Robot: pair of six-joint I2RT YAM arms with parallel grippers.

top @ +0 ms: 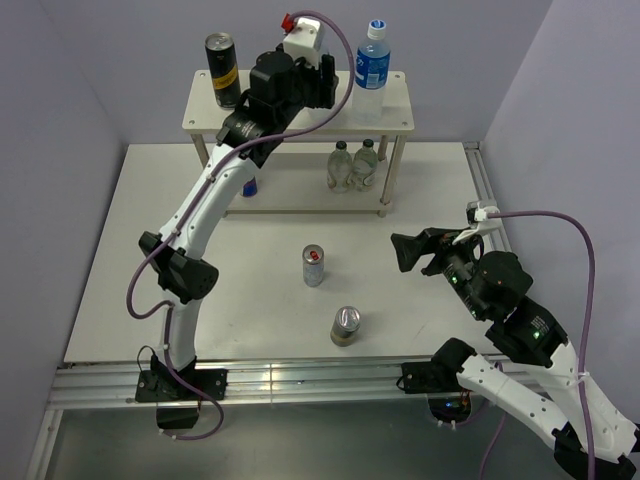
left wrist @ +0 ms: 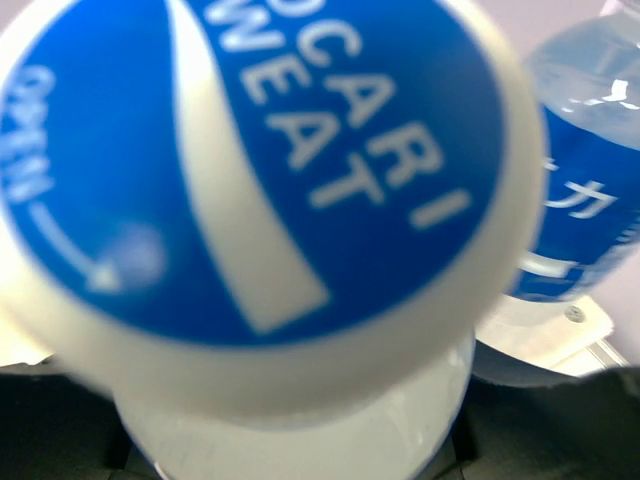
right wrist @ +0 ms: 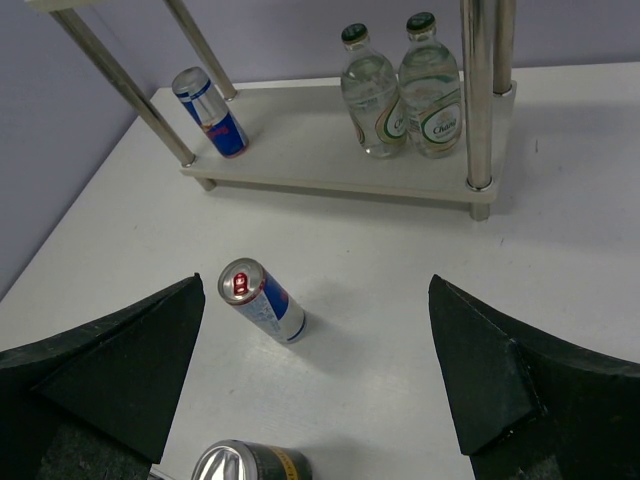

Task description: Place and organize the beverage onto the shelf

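The cream shelf [top: 395, 112] stands at the back of the table. Its top board carries a black-and-gold can [top: 226, 68] at the left and a blue-labelled water bottle [top: 371, 70] at the right. My left gripper [top: 312, 85] hovers over the top board between them, shut on a second water bottle. That bottle's blue-and-white cap [left wrist: 260, 190] fills the left wrist view. A slim blue-and-silver can [top: 249, 187] stands on the lower board [right wrist: 330, 140]. Another slim can [right wrist: 262, 300] and a black-and-gold can [top: 346, 325] stand on the table. My right gripper [right wrist: 310, 370] hangs open, to the right of those two.
Two clear glass bottles with green caps [right wrist: 372, 95] [right wrist: 432, 85] stand on the lower board beside the right front leg [right wrist: 478, 100]. Purple walls close in behind the shelf and on both sides. The table's metal rail runs along the near edge [top: 300, 375].
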